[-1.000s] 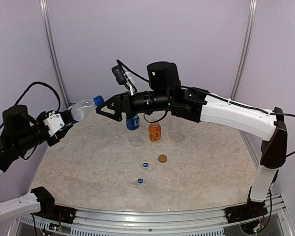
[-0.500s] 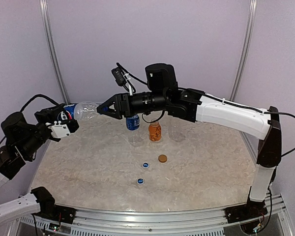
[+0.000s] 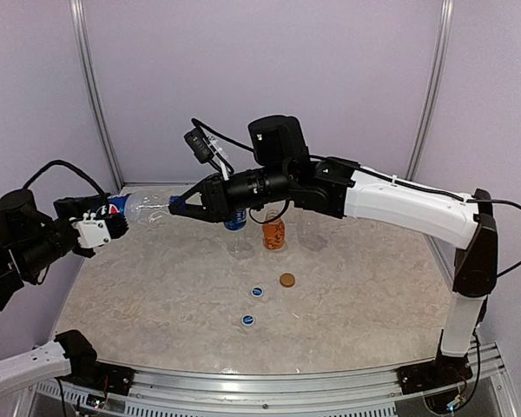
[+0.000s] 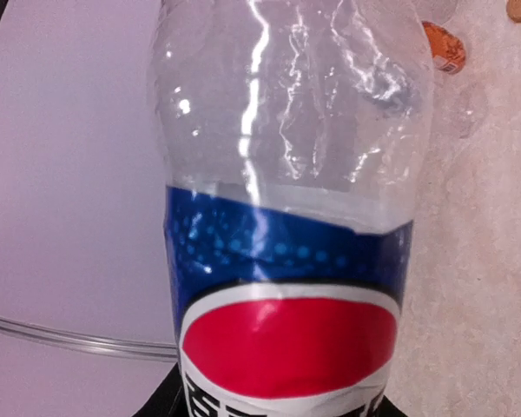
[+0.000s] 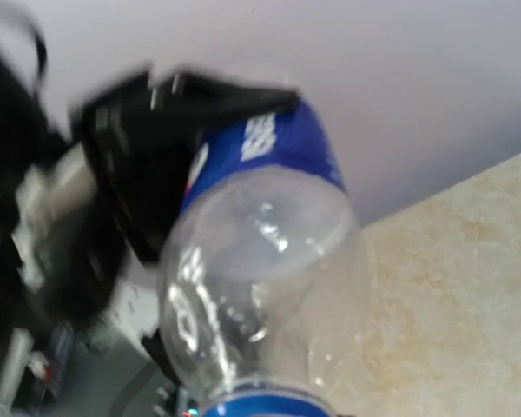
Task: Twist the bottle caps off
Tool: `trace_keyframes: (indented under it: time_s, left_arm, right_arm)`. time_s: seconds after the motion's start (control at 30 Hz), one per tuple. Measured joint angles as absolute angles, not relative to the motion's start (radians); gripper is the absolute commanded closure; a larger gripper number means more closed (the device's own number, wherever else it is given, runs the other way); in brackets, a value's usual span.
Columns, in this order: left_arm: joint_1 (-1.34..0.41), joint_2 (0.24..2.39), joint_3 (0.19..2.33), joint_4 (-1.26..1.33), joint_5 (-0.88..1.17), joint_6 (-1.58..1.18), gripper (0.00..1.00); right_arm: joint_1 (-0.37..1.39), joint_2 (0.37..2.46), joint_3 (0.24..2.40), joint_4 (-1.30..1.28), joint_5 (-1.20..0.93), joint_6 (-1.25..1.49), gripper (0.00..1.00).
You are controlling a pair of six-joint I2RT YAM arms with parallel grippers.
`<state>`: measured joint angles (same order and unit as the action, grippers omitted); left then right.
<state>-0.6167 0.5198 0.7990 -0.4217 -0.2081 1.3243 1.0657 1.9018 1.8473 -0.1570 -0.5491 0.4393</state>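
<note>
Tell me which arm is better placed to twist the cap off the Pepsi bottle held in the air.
Right. The right gripper is shut on the blue cap at the neck, while the left gripper clamps the Pepsi bottle at its labelled end, bracing it horizontally.

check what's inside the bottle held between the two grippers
The clear upper part of the held bottle looks empty, no liquid showing. Its blue label covers the lower body, and the right gripper hides the cap end.
</note>
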Motion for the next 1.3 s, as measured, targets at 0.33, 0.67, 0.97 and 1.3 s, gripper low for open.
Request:
trace_keyframes:
  time_s: [0.33, 0.67, 0.97, 1.3]
  left_arm:
    - [-0.616, 0.540, 1.121, -1.103, 0.190, 0.946, 0.72]
    - [-0.619, 0.591, 1.136, -1.325, 0.359, 0.854, 0.73]
    - [-0.623, 0.581, 1.099, -1.250, 0.317, 0.809, 0.74]
    - [-0.625, 0.546, 0.973, -0.890, 0.077, 0.841, 0.73]
  right_arm:
    - [1.357, 1.764, 1.787, -0.294, -0.147, -0.437, 1.00]
    - [1.550, 1.735, 1.662, -0.236, 0.199, -1.158, 1.00]
    - [1.554, 1.731, 1.555, -0.036, 0.316, -1.213, 0.01]
    - [1.469, 1.705, 1.592, -0.006, 0.270, -0.673, 0.01]
